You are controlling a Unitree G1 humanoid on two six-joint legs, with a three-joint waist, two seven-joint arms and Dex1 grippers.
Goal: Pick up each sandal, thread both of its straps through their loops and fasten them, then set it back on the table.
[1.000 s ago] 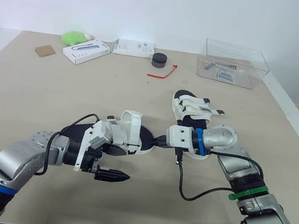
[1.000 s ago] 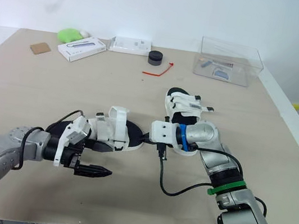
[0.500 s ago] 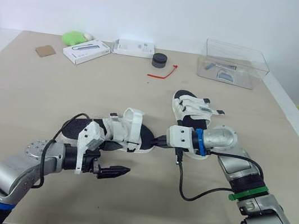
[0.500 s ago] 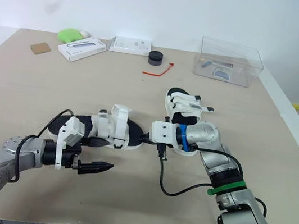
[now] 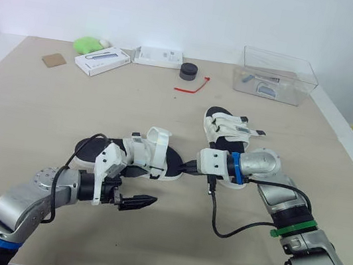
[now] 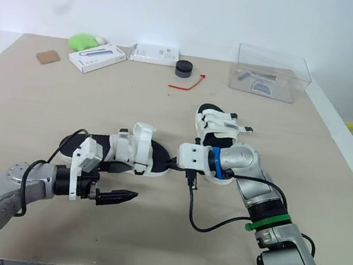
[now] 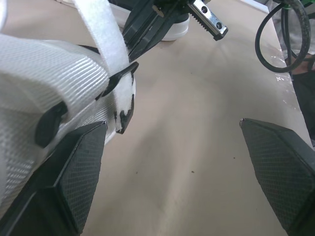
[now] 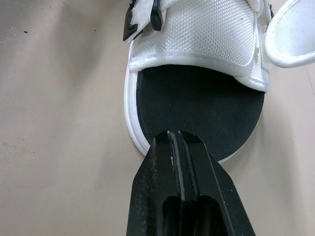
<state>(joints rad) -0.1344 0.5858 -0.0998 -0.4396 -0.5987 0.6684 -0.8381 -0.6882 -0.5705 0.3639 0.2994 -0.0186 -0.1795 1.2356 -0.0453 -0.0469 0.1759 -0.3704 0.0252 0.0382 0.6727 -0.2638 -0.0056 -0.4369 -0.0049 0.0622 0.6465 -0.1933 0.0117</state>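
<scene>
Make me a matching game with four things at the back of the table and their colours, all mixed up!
Things:
1. box
2. string
3. cardboard square
4. round tin

Colours:
A. red
B. see-through
C. black
D. brown

Right pairs: 1-B, 2-A, 3-D, 4-C

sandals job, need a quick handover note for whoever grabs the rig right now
Left gripper: open, empty, low beside the near sandal.
Right gripper: shut, tips at that sandal's toe.
Both sandals lie on the table; the far sandal sits behind the right arm.
Done: cannot tell if the far sandal is fastened.
Left: near sandal has a strap hanging loose; fasten it.
</scene>
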